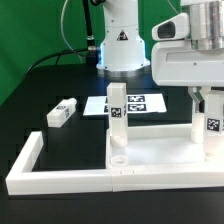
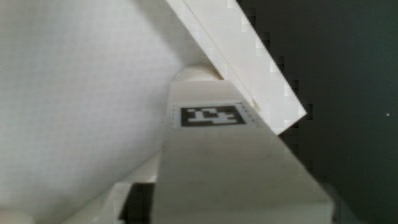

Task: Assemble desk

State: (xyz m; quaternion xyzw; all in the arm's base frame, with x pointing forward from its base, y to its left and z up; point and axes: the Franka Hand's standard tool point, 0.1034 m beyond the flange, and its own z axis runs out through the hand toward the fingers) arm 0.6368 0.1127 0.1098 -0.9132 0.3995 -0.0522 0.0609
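1. Firstly, the border frame [image 1: 60, 176] of long white bars is the thing farthest from the gripper [image 1: 208, 110], toward the exterior view's left. It makes a corner on the black table [image 1: 30, 100].
2. Next, a loose leg [image 1: 62, 112] lies on its side on the table, well apart from the gripper on that same side. It touches no other part.
3. Closer to the gripper, an upright leg [image 1: 118, 112] stands at a corner of the desk top [image 1: 160, 150]. Behind this leg the marker board [image 1: 138, 103] lies flat, and behind the board we see the robot base [image 1: 120, 45].
4. The desk top lies flat directly under the gripper and reaches from there toward the exterior view's left. Its near long side seems to touch the border frame. A round corner hole [image 1: 120, 157] shows just in front of the upright leg.
5. The gripper hangs over the end of the desk top at the exterior view's right and points down. Between its fingers stands a third leg [image 1: 212, 125], upright, with its tag toward the camera.
6. In the wrist view the third leg [image 2: 222, 165] is very near the camera, and its end lies by the raised rim [image 2: 231, 50] of the desk top.
7. The jaws are only partly open, one at each side of the third leg. We cannot tell whether they already press on it.
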